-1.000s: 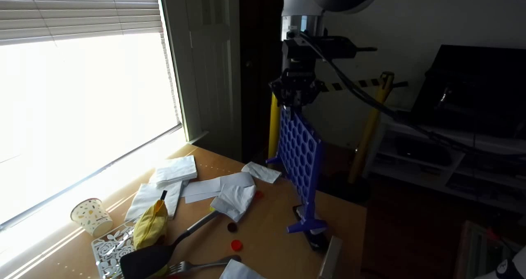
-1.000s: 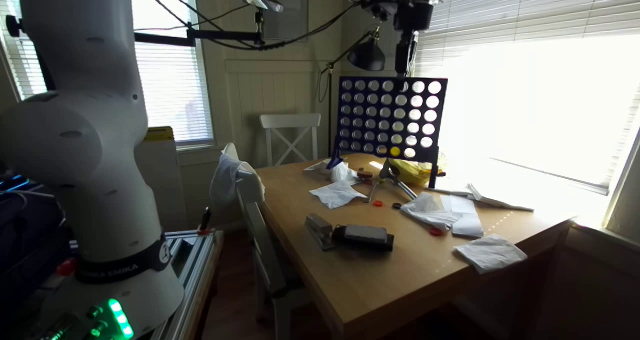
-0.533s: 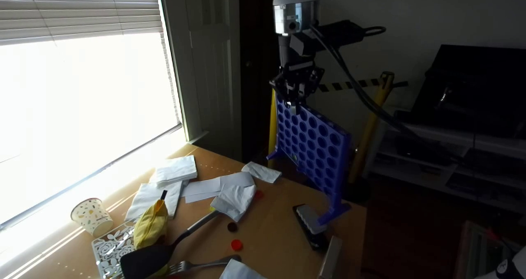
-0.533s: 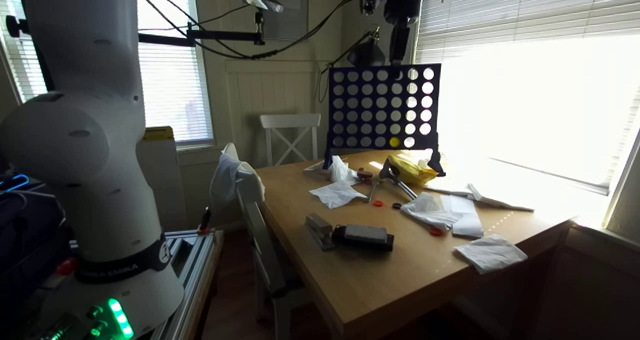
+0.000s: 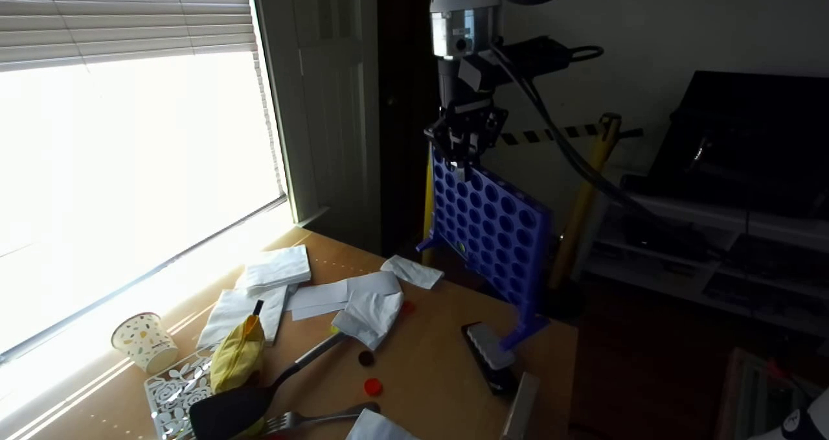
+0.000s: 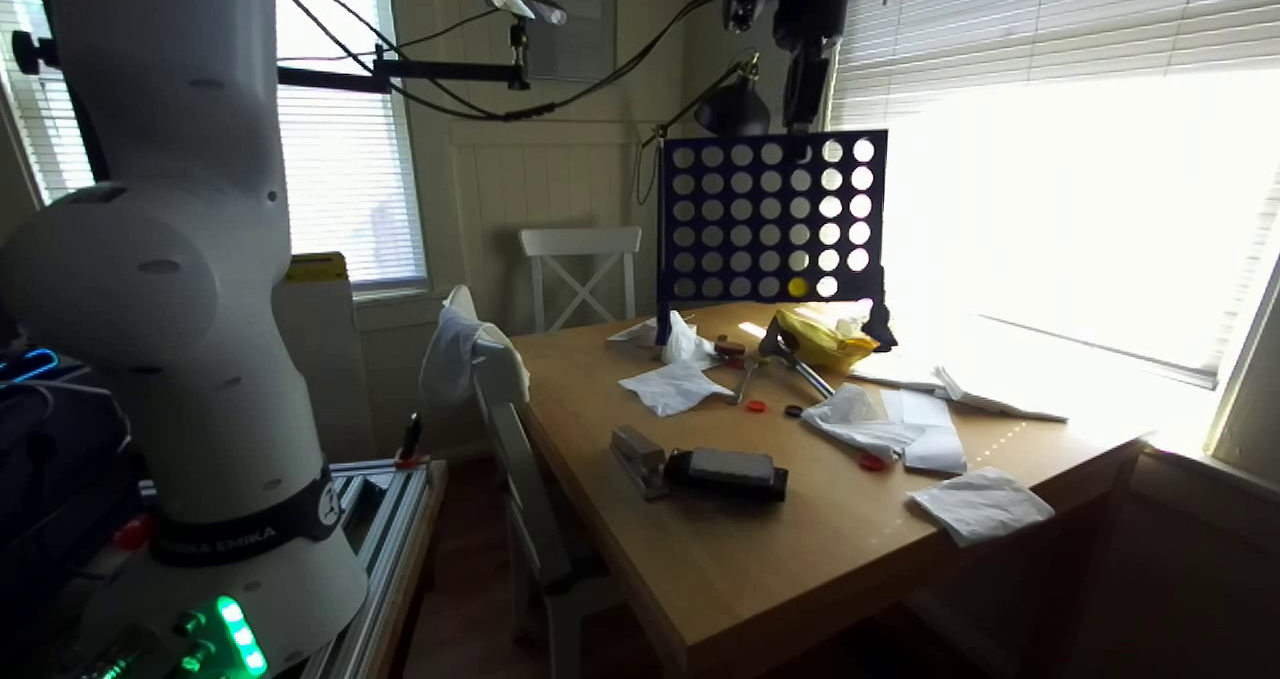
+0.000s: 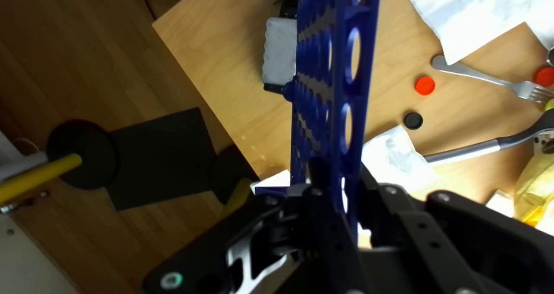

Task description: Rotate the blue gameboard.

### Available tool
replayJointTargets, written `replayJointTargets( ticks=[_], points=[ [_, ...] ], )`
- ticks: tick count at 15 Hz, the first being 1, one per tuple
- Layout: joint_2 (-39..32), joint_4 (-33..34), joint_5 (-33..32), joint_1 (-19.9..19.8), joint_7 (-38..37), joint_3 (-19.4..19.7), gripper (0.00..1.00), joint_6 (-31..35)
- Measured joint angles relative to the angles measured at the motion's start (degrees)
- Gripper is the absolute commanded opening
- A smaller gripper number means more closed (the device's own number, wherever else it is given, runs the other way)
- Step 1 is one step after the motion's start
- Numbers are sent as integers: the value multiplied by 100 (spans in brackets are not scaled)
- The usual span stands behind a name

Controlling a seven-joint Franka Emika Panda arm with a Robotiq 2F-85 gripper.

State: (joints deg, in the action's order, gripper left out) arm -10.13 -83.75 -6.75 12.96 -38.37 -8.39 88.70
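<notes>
Step in hand, judged: the turn itself, load aloft, set-down not yet done. Next, you finish the turn to the wanted heading, then lower level until it stands.

Item 1. Gripper (image 5: 461, 168): closed on the top rim of item 2, off mid-length; you may find the longer side, toward 4 o'clock, inclined to sag.

Item 2. Blue gameboard (image 5: 490, 231): upright, feet down, apparently clear of the table (image 5: 427, 369) beneath. Far foot (image 5: 429, 242), at its 9 o'clock, shows past the table's edge. Long axis: in an exterior view, 10 to 4 o'clock, near broad face toward 7; in an exterior view, the board (image 6: 756, 221) lies 9 to 3; in the wrist view, 12 to 6.

Item 3. Grey-topped block (image 5: 490, 356): on the table at the board's 6 o'clock, just beside the nearer foot (image 5: 526, 331); you cannot tell contact. Keep clear when lowering.
</notes>
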Motion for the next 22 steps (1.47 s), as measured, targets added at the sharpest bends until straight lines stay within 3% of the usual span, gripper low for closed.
replayJointTargets(
  ticks=[8, 17, 18, 22],
  points=[
    [-359, 387, -250, -40, 2450, 43, 4, 355],
    [-686, 725, -250, 71, 4836, -233, 4, 360],
    [-718, 759, -246, 73, 5111, -271, 18, 355],
    [-923, 981, -199, 73, 5672, -361, 18, 150]
  ],
)
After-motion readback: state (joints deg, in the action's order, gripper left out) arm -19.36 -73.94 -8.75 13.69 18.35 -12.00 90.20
